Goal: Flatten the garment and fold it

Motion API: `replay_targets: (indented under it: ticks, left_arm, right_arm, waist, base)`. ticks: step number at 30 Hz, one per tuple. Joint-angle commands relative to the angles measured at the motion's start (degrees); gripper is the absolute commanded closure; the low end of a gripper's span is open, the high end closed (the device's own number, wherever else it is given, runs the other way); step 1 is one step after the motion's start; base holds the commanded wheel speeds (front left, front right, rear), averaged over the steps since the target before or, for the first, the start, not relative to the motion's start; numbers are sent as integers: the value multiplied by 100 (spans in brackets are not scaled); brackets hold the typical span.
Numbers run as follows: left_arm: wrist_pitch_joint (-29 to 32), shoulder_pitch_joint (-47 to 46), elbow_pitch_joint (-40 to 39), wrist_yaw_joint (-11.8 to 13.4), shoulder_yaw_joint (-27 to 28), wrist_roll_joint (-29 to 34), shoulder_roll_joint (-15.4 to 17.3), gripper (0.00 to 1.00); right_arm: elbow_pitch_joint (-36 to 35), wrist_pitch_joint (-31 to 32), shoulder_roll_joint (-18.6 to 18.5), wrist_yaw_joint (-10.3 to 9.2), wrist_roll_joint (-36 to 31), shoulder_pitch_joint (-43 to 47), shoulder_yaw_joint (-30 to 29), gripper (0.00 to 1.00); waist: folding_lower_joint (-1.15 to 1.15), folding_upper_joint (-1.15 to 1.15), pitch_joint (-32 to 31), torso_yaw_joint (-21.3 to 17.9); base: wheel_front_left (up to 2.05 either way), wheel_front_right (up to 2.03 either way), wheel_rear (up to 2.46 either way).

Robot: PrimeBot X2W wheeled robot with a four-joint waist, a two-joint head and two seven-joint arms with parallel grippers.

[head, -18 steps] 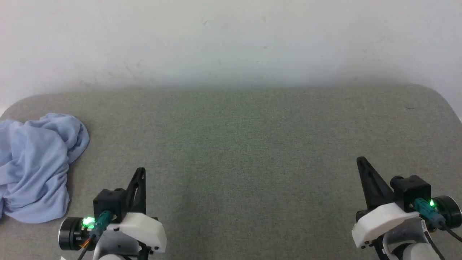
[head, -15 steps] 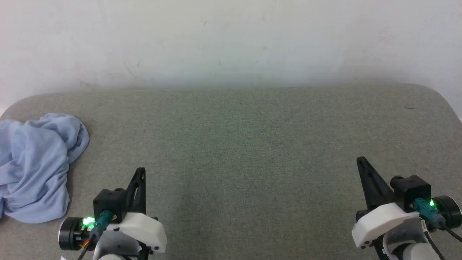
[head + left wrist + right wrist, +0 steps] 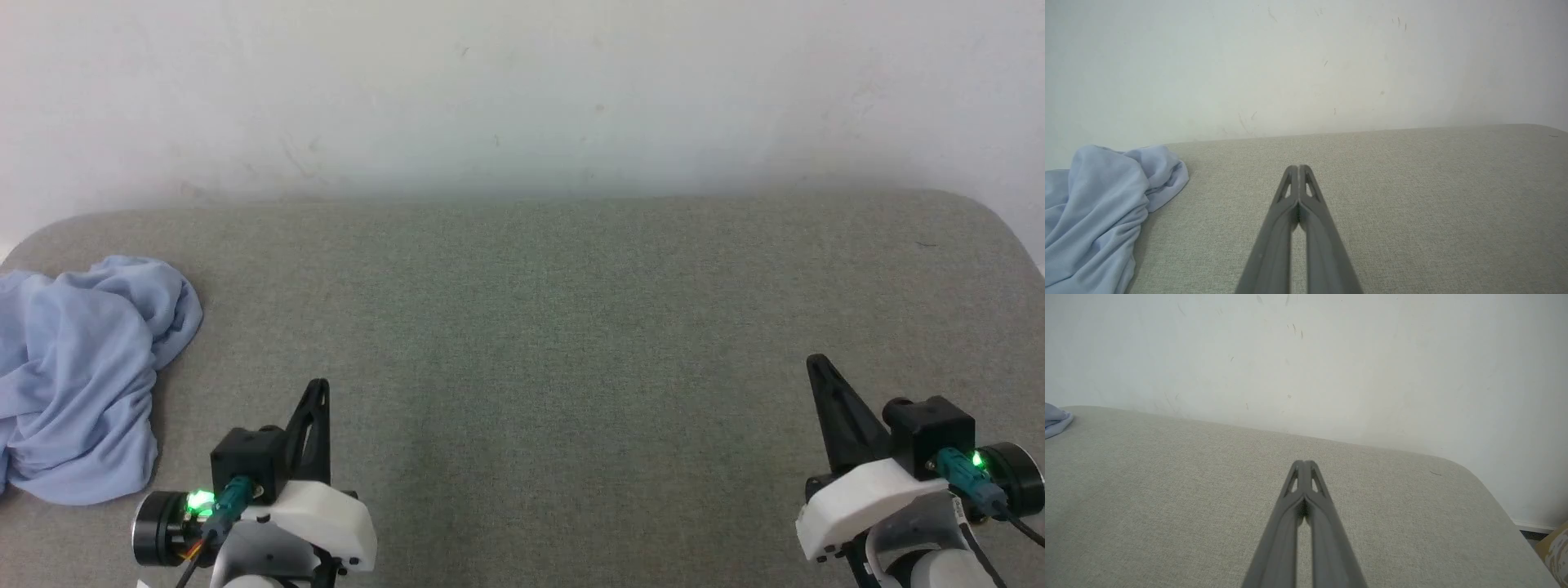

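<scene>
Grey cloth worktop set against a plain off-white wall.

The worktop (image 3: pixel 571 327) is covered in grey-green woven fabric with a fine, even weave, and both far corners are rounded. Its far edge runs along the wall (image 3: pixel 522 82), which is matt and bare, marked by small scuffs and dark specks. The light is soft and even, with a faint shadow band at the wall's foot. Past the far right corner are a pale skirting strip (image 3: pixel 1533 527), a dark sliver of floor (image 3: pixel 1530 535) and a yellowish patterned thing (image 3: pixel 1555 549) cut off by the view's edge and too partial to identify.
</scene>
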Motion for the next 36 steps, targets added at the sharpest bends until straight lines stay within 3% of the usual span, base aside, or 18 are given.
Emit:
replay_targets:
  ticks: [1, 3, 4, 36]
  left_arm:
    - [1, -71, -27, 37, -4, 36, -12, 100]
    - [1, -71, -27, 37, -4, 36, -12, 100]
    - [0, 0, 0, -1, -1, 0, 0, 0]
    - [-358, -137, 39, -17, -30, -256, -2, 0]
  right_arm:
    - [9, 3, 19, -4, -27, -51, -1, 100]
    - [9, 3, 19, -4, -27, -51, -1, 100]
    - [0, 0, 0, 0, 0, 0, 0, 0]
    - [187, -357, 2, -1, 12, -43, -18, 0]
  waist:
    - [0, 0, 0, 0]
    - [0, 0, 0, 0]
    - [0, 0, 0, 0]
    - [0, 0, 14, 155]
  base:
    - [0, 0, 0]
    - [0, 0, 0]
    - [0, 0, 0]
    - [0, 0, 0]
